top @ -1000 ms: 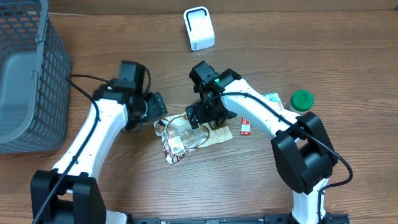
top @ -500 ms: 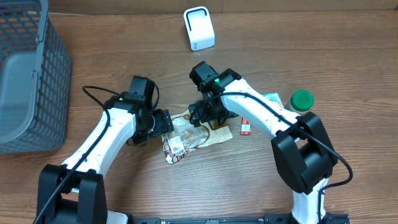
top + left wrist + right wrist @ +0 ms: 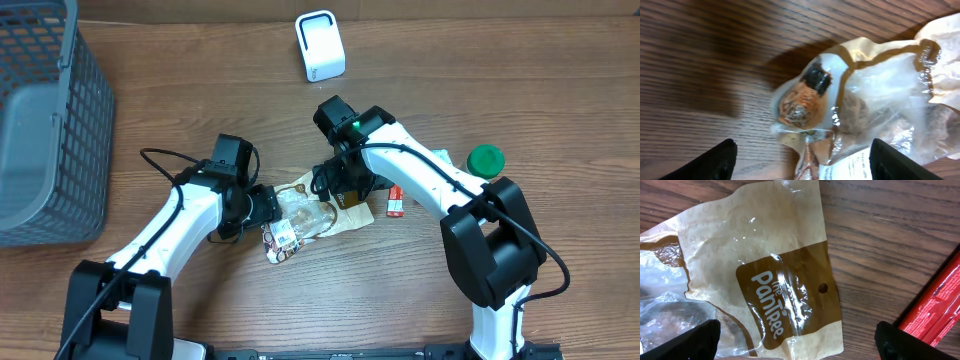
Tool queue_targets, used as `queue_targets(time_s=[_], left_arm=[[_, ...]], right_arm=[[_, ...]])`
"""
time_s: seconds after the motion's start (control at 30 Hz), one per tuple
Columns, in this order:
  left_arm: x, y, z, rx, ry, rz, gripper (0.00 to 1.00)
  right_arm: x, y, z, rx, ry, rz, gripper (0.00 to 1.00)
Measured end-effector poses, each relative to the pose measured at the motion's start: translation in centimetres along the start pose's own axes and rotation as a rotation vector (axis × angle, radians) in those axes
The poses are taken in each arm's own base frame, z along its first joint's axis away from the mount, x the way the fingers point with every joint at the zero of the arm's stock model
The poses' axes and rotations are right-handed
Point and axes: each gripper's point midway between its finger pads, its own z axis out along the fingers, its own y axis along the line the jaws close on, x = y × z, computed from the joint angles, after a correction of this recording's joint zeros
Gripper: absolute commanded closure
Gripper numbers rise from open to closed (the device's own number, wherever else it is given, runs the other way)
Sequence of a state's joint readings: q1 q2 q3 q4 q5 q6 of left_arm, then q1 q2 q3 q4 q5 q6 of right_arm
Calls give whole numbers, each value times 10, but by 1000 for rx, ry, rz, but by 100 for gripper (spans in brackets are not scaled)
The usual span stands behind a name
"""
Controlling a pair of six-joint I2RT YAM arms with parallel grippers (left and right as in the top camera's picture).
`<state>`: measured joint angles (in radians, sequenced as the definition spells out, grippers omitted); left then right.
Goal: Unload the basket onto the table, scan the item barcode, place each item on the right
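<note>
- From above, the snack bag point(image 3: 305, 212) lies flat near the middle of the table point(image 3: 400, 300). A white label point(image 3: 283, 237) on its near-left corner carries print too small to read.
- The left gripper point(image 3: 268, 208) reaches in low from the left and sits at the bag's left edge. The right gripper point(image 3: 335, 190) hangs over the bag's far-right part, its arm bent in from the right.
- A white scanner point(image 3: 320, 47) stands by the far edge. A grey basket point(image 3: 50, 120) fills the far-left corner, cut off by the frame. A green cap point(image 3: 486, 160) and a red packet point(image 3: 396, 203) lie toward the right side.
- The left wrist camera is blurred. It shows the bag's clear window with brown contents, and the label cut off at the bottom, unreadable. The fingertips point(image 3: 715, 162) stand wide apart on either side of the bag's end, gripping nothing.
- The right wrist camera shows a brown panel point(image 3: 785, 305) with white lettering that reads "the PanTree". The fingers point(image 3: 685, 340) are spread wide and hold nothing. The red packet is cut off at the right.
</note>
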<state>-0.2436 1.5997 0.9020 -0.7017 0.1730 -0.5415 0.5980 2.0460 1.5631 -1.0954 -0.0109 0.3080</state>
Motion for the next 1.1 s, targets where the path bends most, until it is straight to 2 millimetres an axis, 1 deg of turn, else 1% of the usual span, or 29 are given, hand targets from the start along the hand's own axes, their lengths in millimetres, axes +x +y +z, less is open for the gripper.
queue_targets(time_s=[0.33,0.43,0.53,0.7,0.77,0.97,1.1], left_arm=[[5,-10,3,7,1,30,24],[3,-12,9,6,4,36,24],[5,-11,22,0,32,30,24],[2,-9,22,10,35,16,25],[-3,-7,20,8,29,2,25],[-31,2,9,-3,-39,-6,24],[-37,7,7,-16,-56,3,25]], right_arm=[[0,0,0,0,0,3,0],[0,0,0,0,0,3,0],[0,0,0,-1,1,2,0],[1,1,0,-8,4,3,0],[1,2,0,-11,4,3,0],[1,4,0,-25,6,27,0],[-3,7,0,-36,-7,47,0]])
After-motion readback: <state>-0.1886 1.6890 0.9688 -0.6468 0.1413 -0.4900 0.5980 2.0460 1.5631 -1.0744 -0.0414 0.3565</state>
